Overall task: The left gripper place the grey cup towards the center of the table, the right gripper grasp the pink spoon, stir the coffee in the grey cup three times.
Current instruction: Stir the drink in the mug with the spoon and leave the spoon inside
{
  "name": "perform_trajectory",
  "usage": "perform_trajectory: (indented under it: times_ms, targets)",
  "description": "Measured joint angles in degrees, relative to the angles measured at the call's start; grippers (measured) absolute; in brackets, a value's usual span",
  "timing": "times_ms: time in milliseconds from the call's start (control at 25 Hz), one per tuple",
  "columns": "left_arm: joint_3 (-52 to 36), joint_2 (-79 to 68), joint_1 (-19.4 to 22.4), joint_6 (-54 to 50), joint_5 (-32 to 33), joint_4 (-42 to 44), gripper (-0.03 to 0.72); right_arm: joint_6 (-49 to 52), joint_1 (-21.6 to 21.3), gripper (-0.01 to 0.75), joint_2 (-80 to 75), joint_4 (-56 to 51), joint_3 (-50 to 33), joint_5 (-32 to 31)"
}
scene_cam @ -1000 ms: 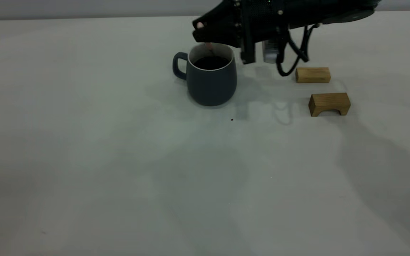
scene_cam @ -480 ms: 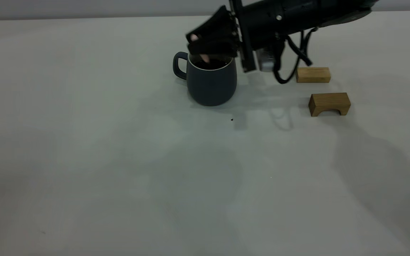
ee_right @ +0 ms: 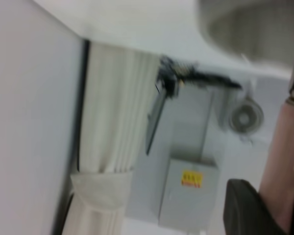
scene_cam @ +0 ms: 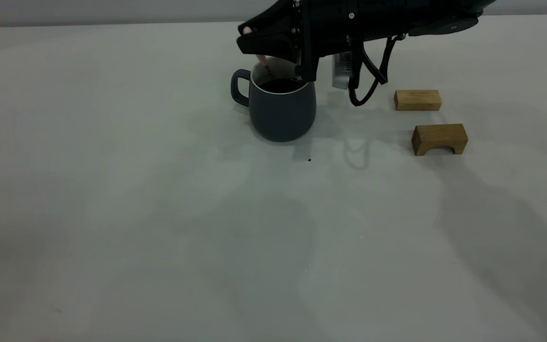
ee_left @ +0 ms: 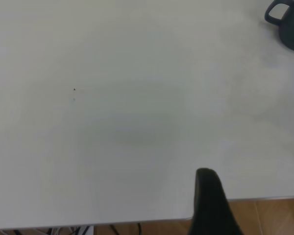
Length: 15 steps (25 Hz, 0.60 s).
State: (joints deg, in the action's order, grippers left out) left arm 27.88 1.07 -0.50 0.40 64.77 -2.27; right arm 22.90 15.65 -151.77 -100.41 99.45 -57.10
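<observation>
Pink spoon (scene_cam: 265, 63) steeply tilted, bowl down in grey cup (scene_cam: 282, 111)

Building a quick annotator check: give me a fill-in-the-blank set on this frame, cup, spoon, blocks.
1. The right tool holds the pink spoon so that it dips into the grey ____.
2. The liquid in the cup looks ____ in colour.
3. The number of wooden blocks on the table is ____.
4. In the exterior view, the cup's handle points to the ____.

Missing words: cup; black; two; left
</observation>
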Motion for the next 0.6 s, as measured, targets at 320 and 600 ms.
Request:
perform_trajectory:
  times_ms: [320, 600]
  targets:
    - [0.0, 0.0, 0.0, 0.0, 0.0, 0.0, 0.519, -9.1, -2.85, 0.149, -0.05, 6.22, 0.0, -6.15]
    - [0.0, 0.0, 0.0, 0.0, 0.0, 0.0, 0.519, -9.85, -3.0, 0.149, -0.05, 8.03, 0.0, -8.61]
